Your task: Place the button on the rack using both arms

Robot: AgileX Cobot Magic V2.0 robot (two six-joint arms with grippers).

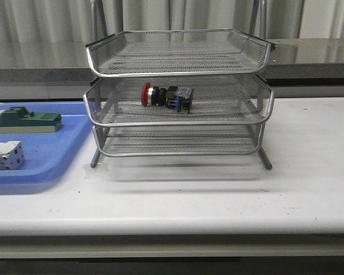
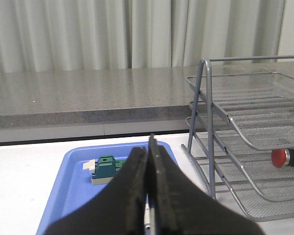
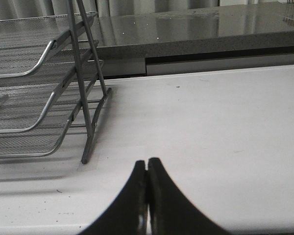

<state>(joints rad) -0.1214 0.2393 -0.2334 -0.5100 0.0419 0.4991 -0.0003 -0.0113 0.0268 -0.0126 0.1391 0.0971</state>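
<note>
White table (image 1: 309, 172) fills the front view, with pale curtains and a grey ledge behind it. On it stands the rack (image 1: 178, 94), three wire-mesh tiers on a metal frame. Left of the rack lies a blue tray (image 1: 46, 157) with a green-topped block (image 1: 27, 121) and a white terminal block (image 1: 4, 155). The button (image 1: 166, 95) lies on its side in the middle tier, red cap pointing left. The left hand (image 2: 148, 196) is closed and holds nothing; the right hand (image 3: 147, 200) is closed too, empty.
</note>
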